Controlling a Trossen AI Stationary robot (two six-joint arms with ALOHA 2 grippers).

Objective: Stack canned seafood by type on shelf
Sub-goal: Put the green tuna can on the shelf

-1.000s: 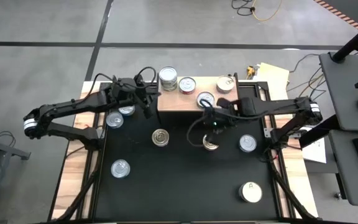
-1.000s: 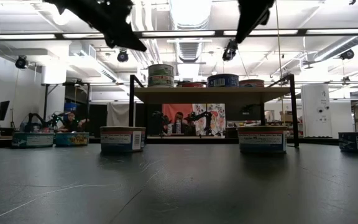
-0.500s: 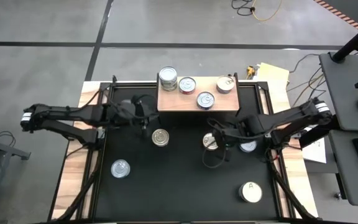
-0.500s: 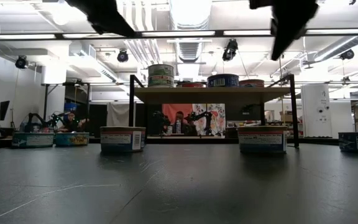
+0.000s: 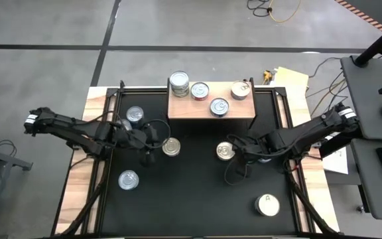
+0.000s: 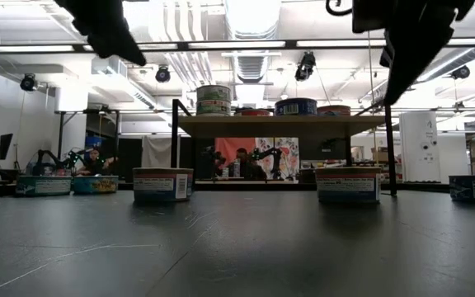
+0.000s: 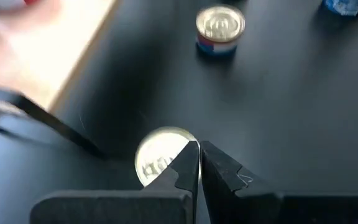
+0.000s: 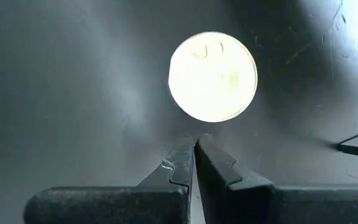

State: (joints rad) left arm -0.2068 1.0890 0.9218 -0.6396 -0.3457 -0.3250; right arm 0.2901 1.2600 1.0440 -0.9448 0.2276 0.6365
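Observation:
The shelf [image 5: 241,108] at the far edge carries a two-can stack [image 5: 179,83] and three single cans [image 5: 219,106]. Two gold-topped cans stand on the black tabletop: one [image 5: 171,147] just right of my left gripper [image 5: 156,141], the other [image 5: 225,151] just left of my right gripper [image 5: 237,150]. Both grippers are shut and hover above the table, holding nothing. The left wrist view has its fingertips [image 7: 197,148] over the edge of its gold can [image 7: 157,155]. The right wrist view shows the fingertips [image 8: 195,140] short of its gold can [image 8: 212,76].
Silver-topped cans stand at the far left [image 5: 135,115] and the near left [image 5: 128,179]. A white-topped can marked "A" [image 5: 267,205] sits near right. Another can [image 5: 265,157] is partly hidden under my right arm. A dark shelf leg [image 7: 48,124] stands close to my left gripper.
My left gripper has swung from the shelf's left end toward the near edge, stopping beside the left gold can. My right gripper has drawn back from the shelf's front toward the near right and sunk, ending beside the right gold can. Both stayed shut. No can moved.

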